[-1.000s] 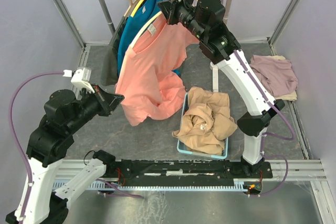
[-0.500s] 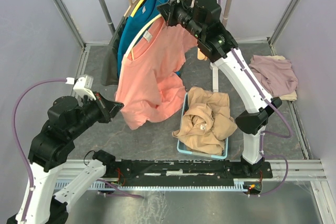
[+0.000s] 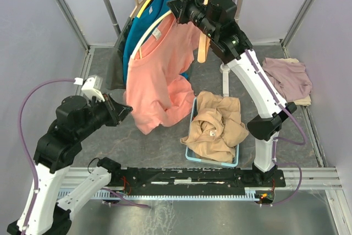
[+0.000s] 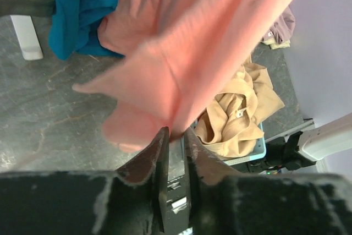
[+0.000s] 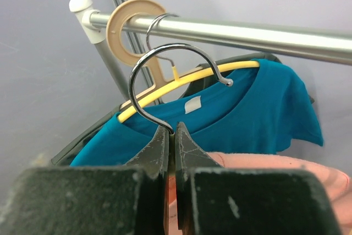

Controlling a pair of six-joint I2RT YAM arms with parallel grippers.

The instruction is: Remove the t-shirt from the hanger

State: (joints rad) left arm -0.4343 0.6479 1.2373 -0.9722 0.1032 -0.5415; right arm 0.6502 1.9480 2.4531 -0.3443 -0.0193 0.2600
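The right gripper (image 5: 171,129) is clamped tight on the base of the hanger hook (image 5: 132,83), near the far rail (image 5: 258,34). The left gripper (image 4: 175,133) has its jaws a slit apart at the lower fold of the pink t-shirt (image 3: 159,81); I cannot tell whether they grip it. The shirt hangs from far centre toward the near left.

Left arm (image 3: 66,130) and right arm (image 3: 258,94): white link shells were joined by bulky black joint housings. A lavender cable (image 3: 55,81) looped off each wrist. A white camera block (image 3: 91,87) sat atop each wrist. Left gripper (image 4: 175,136) and right gripper (image 5: 171,130): matt black fingers (image 4: 144,163), their edges chipped to grey. Both bases shared a black plate (image 3: 192,177) on a silver rail (image 3: 313,177).
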